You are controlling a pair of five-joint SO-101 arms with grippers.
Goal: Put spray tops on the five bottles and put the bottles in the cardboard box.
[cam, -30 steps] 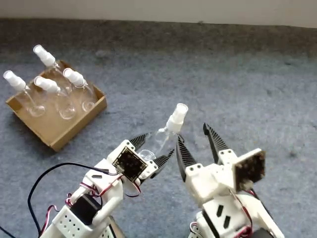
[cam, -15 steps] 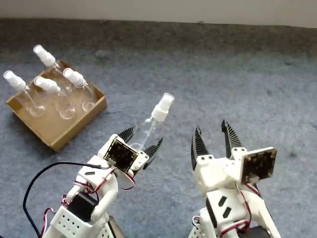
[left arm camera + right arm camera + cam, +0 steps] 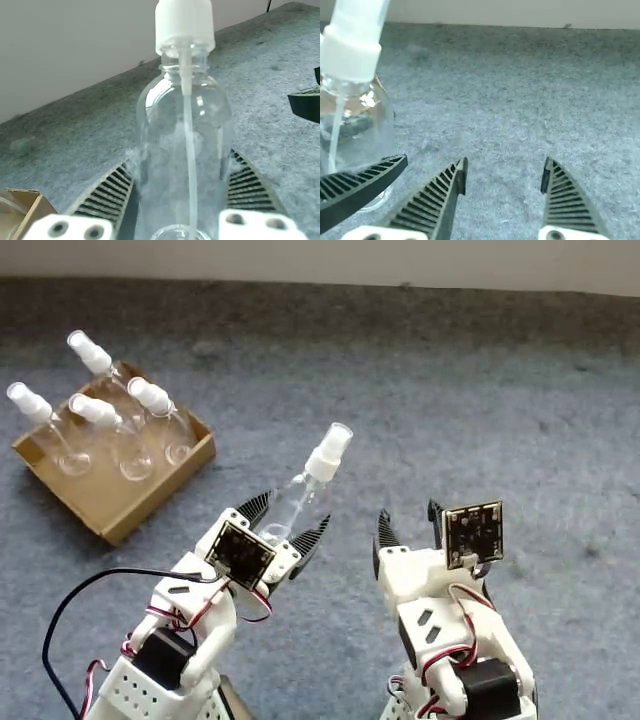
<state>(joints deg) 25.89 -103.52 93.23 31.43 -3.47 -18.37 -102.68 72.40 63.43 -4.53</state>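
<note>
My left gripper [image 3: 283, 525] is shut on a clear bottle [image 3: 292, 502] that carries a white spray top [image 3: 328, 453], held tilted above the carpet near the table's front middle. In the left wrist view the bottle [image 3: 184, 145] stands between the ribbed fingers [image 3: 105, 192], its spray top [image 3: 185, 25] at the far end. My right gripper [image 3: 408, 523] is open beside it with nothing between its fingers [image 3: 437, 197]. The cardboard box [image 3: 152, 500] lies at the back left and holds several capped bottles [image 3: 100, 420]. The held bottle [image 3: 350, 105] also shows in the right wrist view.
Grey carpet [image 3: 450, 400] covers the table, with open room to the right and behind the grippers. A pale wall [image 3: 320, 260] runs along the far edge. A black cable [image 3: 80, 605] loops beside the left arm's base.
My left gripper carried the bottle a little left, toward the box side, then held still. My right arm pulled back from the bottle and turned, its fingers still open.
</note>
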